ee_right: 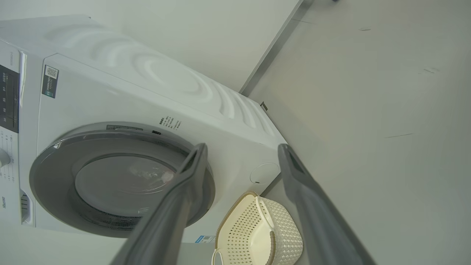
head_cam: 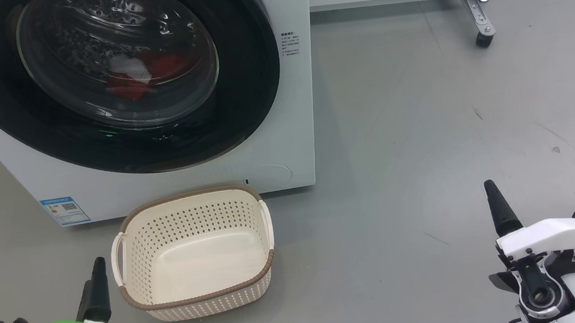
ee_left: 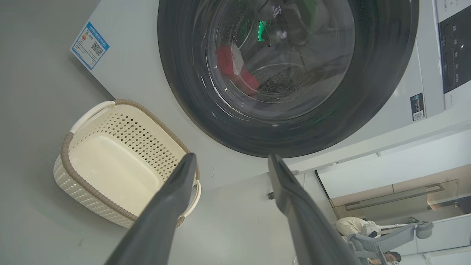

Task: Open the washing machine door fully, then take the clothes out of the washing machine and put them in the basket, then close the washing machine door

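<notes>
Fingers (ee_left: 173,198) of left gripper (ee_left: 232,156) and right gripper (ee_right: 243,145) spread apart, empty; one basket (head_cam: 212,307) nearer the left pair, one red garment (head_cam: 164,65) behind one closed door (head_cam: 249,81).

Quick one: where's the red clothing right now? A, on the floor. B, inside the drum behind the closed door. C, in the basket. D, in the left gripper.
B: the red clothes show through the glass of the shut washing machine door, and the basket holds nothing.
</notes>
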Robot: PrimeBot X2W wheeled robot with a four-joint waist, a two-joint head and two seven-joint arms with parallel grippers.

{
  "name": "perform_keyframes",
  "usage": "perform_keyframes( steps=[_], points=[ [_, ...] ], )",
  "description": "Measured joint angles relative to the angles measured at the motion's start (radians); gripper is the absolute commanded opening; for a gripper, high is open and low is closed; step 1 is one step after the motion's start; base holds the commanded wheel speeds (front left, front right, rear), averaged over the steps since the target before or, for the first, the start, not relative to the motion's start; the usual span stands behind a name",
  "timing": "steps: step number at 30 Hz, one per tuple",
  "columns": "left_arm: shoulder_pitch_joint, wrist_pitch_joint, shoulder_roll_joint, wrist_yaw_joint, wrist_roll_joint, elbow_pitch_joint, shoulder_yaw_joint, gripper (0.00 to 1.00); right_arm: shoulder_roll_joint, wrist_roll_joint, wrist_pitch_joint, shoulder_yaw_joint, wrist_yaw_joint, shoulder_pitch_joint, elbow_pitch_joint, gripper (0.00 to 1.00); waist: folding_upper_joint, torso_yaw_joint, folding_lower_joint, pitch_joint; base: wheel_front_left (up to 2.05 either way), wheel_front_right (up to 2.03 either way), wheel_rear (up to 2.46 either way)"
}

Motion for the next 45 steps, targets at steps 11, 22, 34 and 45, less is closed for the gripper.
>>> perform_keyframes(
  steps=[11,22,34,45],
  points=[
    [-0.010,-0.035,0.037,0.000,0.170,0.033,-0.043,1.00,-0.030,-0.166,-0.033,0.087,-0.004,-0.051,0.037,1.00,0.0000,0.000,0.0000,-0.003,0.00,0.00,0.00],
    [-0.030,-0.069,0.051,0.010,0.365,0.033,-0.064,1.00,-0.059,-0.346,-0.064,0.196,-0.022,-0.099,0.091,1.00,0.0000,0.001,0.0000,-0.005,0.00,0.00,0.00],
    [-0.033,-0.110,0.064,0.031,0.565,0.038,-0.098,1.00,-0.078,-0.504,-0.103,0.291,-0.036,-0.155,0.165,1.00,0.0000,0.000,0.0000,-0.007,0.00,0.00,0.00],
    [-0.034,-0.150,0.070,0.035,0.746,0.051,-0.118,1.00,-0.088,-0.629,-0.137,0.357,-0.044,-0.216,0.235,1.00,0.0000,-0.003,0.0000,-0.008,0.00,0.00,0.00]
  ],
)
